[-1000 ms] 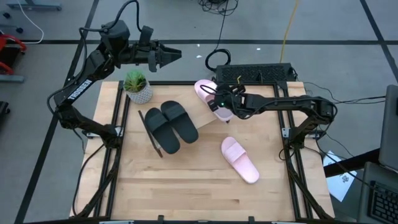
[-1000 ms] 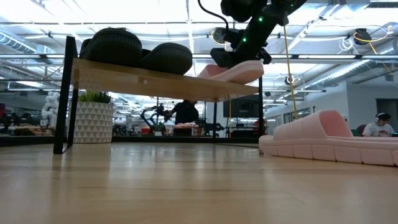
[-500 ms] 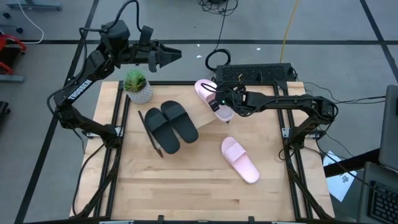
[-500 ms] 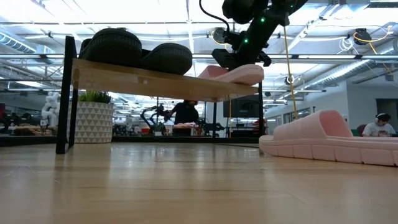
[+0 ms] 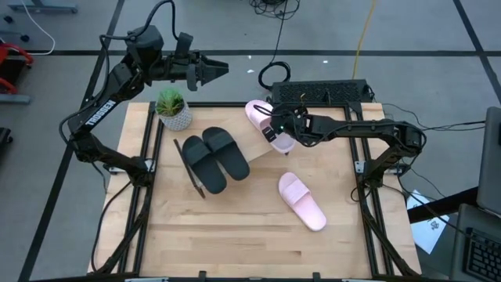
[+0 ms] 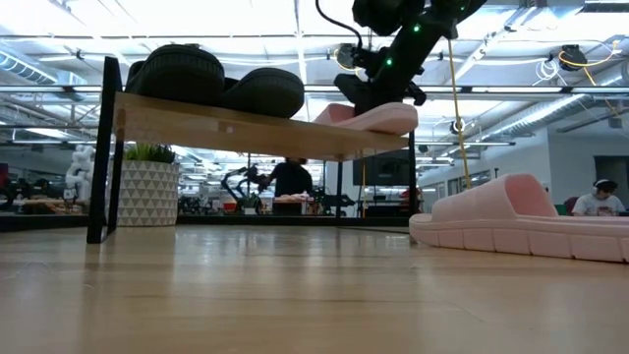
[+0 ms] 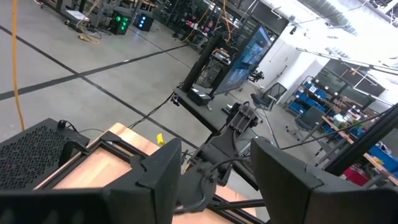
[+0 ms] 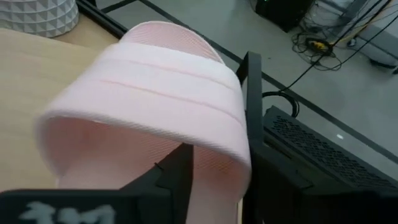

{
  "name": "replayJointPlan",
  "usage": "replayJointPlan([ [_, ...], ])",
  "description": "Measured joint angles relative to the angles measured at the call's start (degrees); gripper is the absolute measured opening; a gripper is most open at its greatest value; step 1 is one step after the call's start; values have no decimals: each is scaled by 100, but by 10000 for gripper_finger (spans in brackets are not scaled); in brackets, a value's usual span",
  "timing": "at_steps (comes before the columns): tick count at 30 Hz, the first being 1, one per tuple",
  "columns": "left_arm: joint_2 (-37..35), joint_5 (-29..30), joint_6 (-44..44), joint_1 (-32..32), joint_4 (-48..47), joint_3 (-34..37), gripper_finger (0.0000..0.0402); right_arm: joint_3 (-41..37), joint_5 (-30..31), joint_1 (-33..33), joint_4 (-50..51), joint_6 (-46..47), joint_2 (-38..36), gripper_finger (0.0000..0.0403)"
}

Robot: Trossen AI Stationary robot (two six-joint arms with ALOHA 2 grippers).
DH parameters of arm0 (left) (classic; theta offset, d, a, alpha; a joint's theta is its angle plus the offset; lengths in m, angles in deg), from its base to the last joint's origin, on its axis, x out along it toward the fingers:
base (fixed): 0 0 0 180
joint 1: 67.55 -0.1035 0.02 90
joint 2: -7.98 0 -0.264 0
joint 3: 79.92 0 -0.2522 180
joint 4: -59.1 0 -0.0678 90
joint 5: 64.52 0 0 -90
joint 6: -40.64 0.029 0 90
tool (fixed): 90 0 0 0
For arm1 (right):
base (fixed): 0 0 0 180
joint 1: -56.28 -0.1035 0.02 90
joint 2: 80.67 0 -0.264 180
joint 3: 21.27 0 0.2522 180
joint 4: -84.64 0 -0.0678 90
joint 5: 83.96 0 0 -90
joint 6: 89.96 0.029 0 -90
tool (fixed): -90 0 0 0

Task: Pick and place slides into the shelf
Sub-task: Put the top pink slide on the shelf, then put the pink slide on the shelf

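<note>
Right gripper point(image 5: 275, 130) sits at the heel end of a pink slide point(image 5: 266, 121) on the shelf point(image 6: 265, 128). In the right wrist view its dark fingers point(image 8: 177, 180) flank the heel edge of the sandal under the wide strap — whether they press the foam or stand just clear of it cannot be told.

That pink slide lies at the shelf's right end, tilted, its toe reaching out past the shelf's far edge. Next to it on the shelf, toward the left end, the two black slides point(image 5: 216, 157) lie side by side, touching. The second pink slide point(image 5: 301, 201) rests on the table point(image 5: 235, 235) in front of the shelf's right end, well apart from it.

A potted plant point(image 5: 172, 108) in a white patterned pot stands just beyond the shelf's left end. Left gripper point(image 5: 221, 68) hangs beyond the table's far edge, well away from the shelf — its fingers about half open, nothing between them.
</note>
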Motion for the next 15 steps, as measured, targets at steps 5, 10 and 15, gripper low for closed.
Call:
replayJointPlan([
  [5, -1, -2, 74, 0, -9, 0, 191, 1, -97, -3, -52, -50, -238, 169],
  [10, 0, -2, 80, 2, -43, 0, 191, 1, -467, -4, -39, -107, -519, 184],
  [15, -1, -4, 76, 2, -46, 0, 191, 1, -1672, -33, 54, -247, -964, 182],
])
